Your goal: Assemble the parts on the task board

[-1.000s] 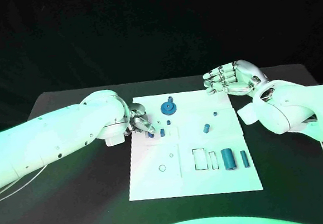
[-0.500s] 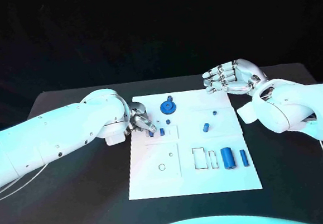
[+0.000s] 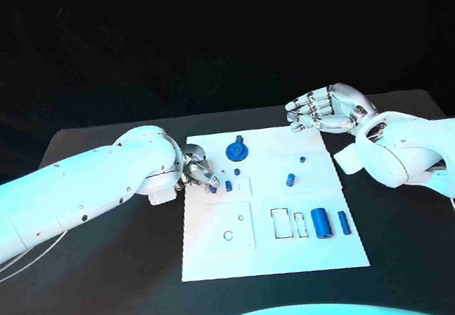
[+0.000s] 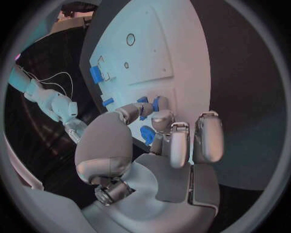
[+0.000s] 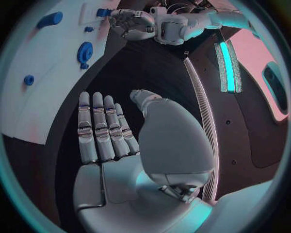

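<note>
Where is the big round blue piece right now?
The round blue piece sits on the white task board near its far edge, just right of the left hand.

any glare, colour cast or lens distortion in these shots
Head view: cool cyan light tints both arms and the task board, with a black backdrop and little distortion. Left wrist view: strong fisheye, the board's straight edges bend, and the left hand looms large. Right wrist view: same fisheye curve, a pinkish cast at the rim, and a bright cyan strip glaring beyond the right hand.

Left hand (image 3: 198,171) fingertips hide small blue part (image 4: 148,134) — grip unclear.
</note>
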Available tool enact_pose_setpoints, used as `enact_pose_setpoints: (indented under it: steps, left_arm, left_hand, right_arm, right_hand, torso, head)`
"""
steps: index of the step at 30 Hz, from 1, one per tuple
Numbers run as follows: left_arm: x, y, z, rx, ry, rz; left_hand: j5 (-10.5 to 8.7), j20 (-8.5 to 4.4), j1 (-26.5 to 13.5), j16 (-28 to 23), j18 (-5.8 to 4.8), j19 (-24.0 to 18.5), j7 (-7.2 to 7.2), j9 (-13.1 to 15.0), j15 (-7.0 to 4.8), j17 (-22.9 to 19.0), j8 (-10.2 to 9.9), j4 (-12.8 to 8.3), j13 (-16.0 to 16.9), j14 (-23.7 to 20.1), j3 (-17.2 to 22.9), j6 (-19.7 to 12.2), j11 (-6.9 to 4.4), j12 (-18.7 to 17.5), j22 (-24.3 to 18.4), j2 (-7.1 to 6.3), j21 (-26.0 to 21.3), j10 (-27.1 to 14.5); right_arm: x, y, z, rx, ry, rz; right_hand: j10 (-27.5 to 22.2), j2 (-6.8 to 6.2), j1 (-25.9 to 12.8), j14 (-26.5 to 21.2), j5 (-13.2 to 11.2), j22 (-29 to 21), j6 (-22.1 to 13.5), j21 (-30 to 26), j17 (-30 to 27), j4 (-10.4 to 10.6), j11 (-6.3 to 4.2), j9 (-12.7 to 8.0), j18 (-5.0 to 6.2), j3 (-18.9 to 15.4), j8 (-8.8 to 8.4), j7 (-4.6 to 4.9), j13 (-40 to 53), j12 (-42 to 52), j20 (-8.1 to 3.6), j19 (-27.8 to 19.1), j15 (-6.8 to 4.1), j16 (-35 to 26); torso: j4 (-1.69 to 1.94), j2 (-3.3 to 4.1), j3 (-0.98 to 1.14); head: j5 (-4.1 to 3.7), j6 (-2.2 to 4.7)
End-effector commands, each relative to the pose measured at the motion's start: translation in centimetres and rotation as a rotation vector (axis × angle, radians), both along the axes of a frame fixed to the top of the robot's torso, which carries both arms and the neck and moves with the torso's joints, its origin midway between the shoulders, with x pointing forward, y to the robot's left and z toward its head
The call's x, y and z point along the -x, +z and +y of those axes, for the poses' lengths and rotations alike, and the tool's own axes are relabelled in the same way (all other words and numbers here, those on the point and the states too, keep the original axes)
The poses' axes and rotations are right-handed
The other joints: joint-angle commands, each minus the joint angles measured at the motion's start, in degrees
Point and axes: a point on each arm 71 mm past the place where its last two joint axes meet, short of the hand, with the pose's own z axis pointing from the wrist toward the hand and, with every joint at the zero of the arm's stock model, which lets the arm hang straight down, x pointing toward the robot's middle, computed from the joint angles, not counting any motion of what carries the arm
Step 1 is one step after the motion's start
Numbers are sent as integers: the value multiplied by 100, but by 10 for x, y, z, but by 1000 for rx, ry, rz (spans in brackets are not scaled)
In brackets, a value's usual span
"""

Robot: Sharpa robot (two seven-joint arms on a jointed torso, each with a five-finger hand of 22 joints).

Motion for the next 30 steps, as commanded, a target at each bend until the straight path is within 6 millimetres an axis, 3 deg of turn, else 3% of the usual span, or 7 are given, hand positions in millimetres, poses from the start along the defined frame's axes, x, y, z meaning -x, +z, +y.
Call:
enact_pose_setpoints:
  steps: [1, 30]
  left_arm:
    - [3, -5, -1, -26, -19, 2]
    - [6, -4, -1, -35, -26, 3]
  left_hand:
    - [40, -13, 275, 21, -44, 59, -116, 1, -42, 1505, 34, -360, 4, 596, 366, 157, -5, -4, 130, 216, 13, 54]
    - [83, -30, 283, 21, -75, 164, -139, -19, -58, 1505, 56, -420, 161, 596, 584, 280, -28, 84, 265, 132, 99, 197]
  right_arm:
    - [0, 1, 1, 0, 16, -15]
    - [0, 1, 2, 0, 16, -15]
  right_hand:
    - [23, 8, -46, 48, 25, -6, 30, 16, -9, -29, 1, -6, 84, -1, -22, 9, -2, -32, 17, 36, -9, -21]
    - [25, 8, -51, 52, 37, -27, 32, 15, -18, -31, 3, -7, 83, 3, -27, 11, -2, -39, 17, 39, -8, -33]
  torso:
    - [3, 1, 0]
    - [-4, 7, 1]
  head:
    - [5, -1]
    - [29, 5]
